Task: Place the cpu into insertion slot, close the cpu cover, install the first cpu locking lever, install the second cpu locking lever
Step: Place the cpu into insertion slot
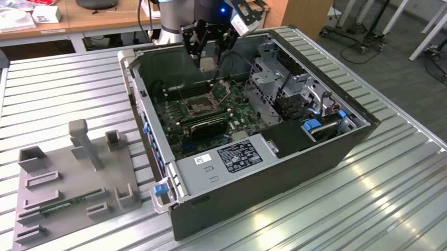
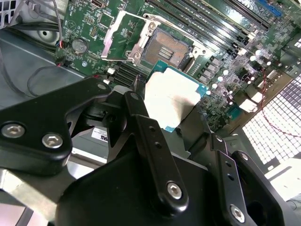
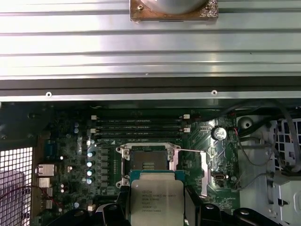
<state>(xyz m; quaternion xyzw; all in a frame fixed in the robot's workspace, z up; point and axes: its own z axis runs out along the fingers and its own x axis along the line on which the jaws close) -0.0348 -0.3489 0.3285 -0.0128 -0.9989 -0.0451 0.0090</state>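
Note:
My gripper hangs inside the open computer case, shut on the cpu. In both wrist views the cpu is a silver-topped square chip with a green edge, pinched between the black fingers. It is held above the green board, close beside the insertion slot and apart from it. The slot's dark centre lies bare. The cpu cover is swung open to one side of the slot. In the exterior view the slot sits mid-board with the cover raised behind it.
Long black memory slots run beside the socket. A metal drive cage and the power supply crowd the case's right and near sides. A grey fixture tray lies on the ribbed metal table at the exterior view's left.

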